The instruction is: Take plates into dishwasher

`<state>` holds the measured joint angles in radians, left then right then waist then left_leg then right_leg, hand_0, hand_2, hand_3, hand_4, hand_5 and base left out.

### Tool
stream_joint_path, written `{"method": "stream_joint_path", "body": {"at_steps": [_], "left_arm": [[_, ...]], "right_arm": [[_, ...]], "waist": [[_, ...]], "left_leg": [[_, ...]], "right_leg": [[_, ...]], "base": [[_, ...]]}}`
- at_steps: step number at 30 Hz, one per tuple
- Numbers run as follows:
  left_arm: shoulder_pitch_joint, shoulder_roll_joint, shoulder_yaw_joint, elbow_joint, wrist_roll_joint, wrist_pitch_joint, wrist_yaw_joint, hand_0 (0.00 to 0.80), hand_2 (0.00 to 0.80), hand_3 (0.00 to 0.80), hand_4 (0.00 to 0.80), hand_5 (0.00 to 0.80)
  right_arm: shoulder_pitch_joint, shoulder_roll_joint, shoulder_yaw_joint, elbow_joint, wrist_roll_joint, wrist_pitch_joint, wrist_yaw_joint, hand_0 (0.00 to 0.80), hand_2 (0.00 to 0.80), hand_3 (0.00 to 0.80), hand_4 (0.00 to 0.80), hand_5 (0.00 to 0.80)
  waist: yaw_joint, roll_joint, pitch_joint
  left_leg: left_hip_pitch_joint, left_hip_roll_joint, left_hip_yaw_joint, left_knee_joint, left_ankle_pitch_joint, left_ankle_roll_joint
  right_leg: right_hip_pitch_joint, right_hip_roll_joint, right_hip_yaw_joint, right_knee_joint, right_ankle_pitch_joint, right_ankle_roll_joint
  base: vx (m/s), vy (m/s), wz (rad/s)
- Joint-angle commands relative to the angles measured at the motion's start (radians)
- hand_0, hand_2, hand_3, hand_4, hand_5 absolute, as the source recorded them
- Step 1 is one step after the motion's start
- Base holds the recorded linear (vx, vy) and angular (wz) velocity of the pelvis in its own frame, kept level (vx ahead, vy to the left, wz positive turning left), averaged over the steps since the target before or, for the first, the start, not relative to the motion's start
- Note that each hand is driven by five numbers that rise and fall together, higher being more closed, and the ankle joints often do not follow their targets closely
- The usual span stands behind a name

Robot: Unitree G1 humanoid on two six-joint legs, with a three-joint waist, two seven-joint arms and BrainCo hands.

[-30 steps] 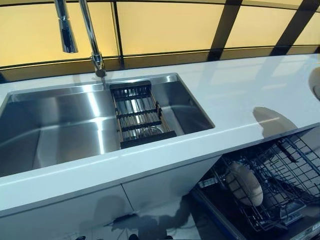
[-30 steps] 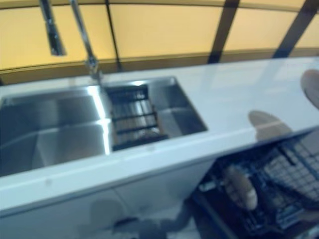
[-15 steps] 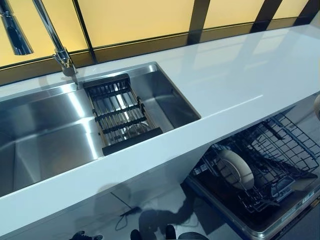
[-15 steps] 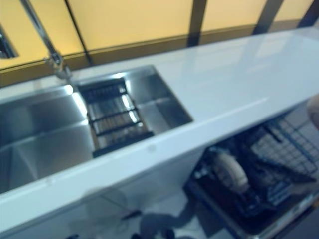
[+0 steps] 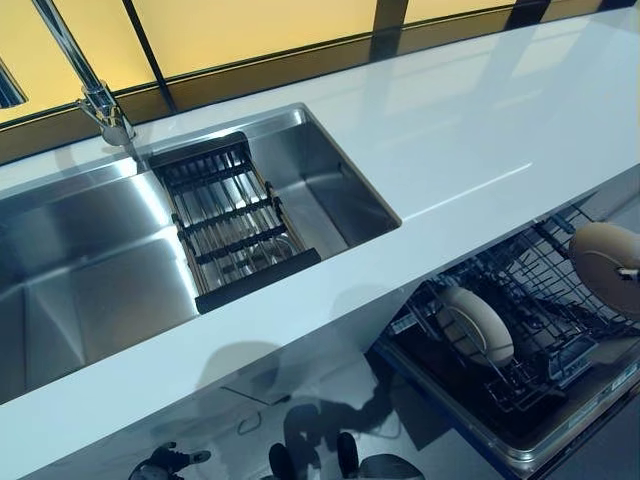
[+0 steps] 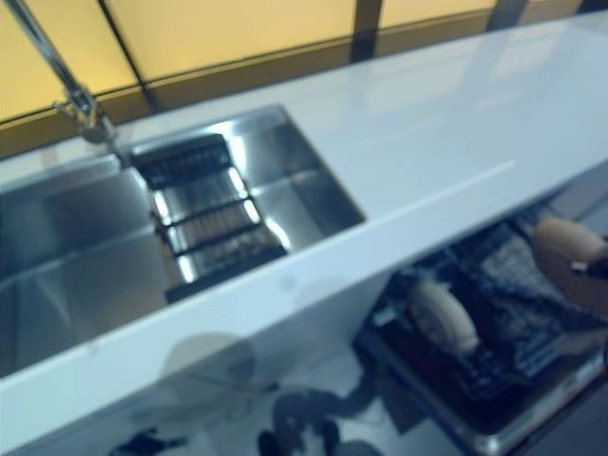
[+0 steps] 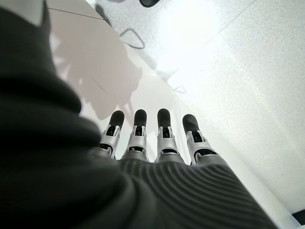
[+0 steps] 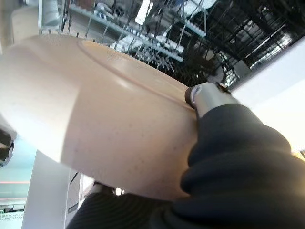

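My right hand (image 8: 206,97) is shut on a beige plate (image 8: 95,119), its thumb pressed on the plate's rim. In the left eye view this plate (image 5: 603,262) hangs tilted over the right part of the pulled-out lower dishwasher rack (image 5: 545,300). A second beige plate (image 5: 478,325) stands on edge in the rack's left part. My left hand (image 7: 147,138) shows in the left wrist view, with straight fingers over the pale floor and nothing in it.
The white counter (image 5: 480,130) overhangs the back of the rack. A steel sink (image 5: 90,260) with a black drain rack (image 5: 235,220) and a tall tap (image 5: 95,95) is at the left. The open dishwasher door (image 5: 560,440) juts out low at the right.
The camera has turned right and down. The held plate has come down from above the counter's right end to over the dishwasher rack.
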<state>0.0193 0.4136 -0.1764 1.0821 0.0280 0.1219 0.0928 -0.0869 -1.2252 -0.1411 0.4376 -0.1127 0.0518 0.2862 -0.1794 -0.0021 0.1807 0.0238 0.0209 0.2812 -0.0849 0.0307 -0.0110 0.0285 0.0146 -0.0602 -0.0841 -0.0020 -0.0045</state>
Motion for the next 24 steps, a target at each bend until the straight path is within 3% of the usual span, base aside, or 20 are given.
{"method": "stream_joint_path", "body": {"at_steps": [1, 14, 24], "left_arm": [[-0.024, 0.028, -0.018, 0.039, 0.005, -0.002, 0.004, 0.000, 0.000, 0.000, 0.000, 0.000], [-0.037, 0.010, -0.039, 0.024, -0.014, -0.018, 0.010, 0.000, 0.000, 0.000, 0.000, 0.000], [-0.044, -0.010, -0.054, 0.008, -0.028, -0.016, 0.002, 0.000, 0.000, 0.000, 0.000, 0.000]], "right_arm": [[-0.123, -0.001, 0.022, -0.009, -0.040, 0.013, -0.059, 0.800, 0.800, 0.800, 0.800, 0.800], [-0.222, 0.051, 0.147, 0.042, -0.124, 0.052, -0.133, 0.800, 0.800, 0.800, 0.800, 0.800], [-0.290, 0.082, 0.193, 0.075, -0.085, 0.088, -0.157, 0.800, 0.800, 0.800, 0.800, 0.800]], "waist": [[0.012, -0.018, -0.008], [0.028, 0.036, 0.022], [0.036, 0.077, 0.030]], "left_leg": [[0.039, 0.034, 0.018, 0.034, -0.087, -0.013], [0.018, 0.024, 0.002, 0.025, -0.072, -0.024], [0.015, 0.007, -0.009, 0.015, -0.069, -0.028]], "right_leg": [[-0.091, -0.066, -0.010, 0.035, 0.058, 0.138], [-0.111, -0.089, -0.039, 0.036, 0.058, 0.133], [-0.118, -0.105, -0.049, 0.036, 0.054, 0.131]], "base": [[-0.031, 0.008, -0.01], [-0.015, 0.007, -0.01], [-0.011, 0.035, 0.03]]}}
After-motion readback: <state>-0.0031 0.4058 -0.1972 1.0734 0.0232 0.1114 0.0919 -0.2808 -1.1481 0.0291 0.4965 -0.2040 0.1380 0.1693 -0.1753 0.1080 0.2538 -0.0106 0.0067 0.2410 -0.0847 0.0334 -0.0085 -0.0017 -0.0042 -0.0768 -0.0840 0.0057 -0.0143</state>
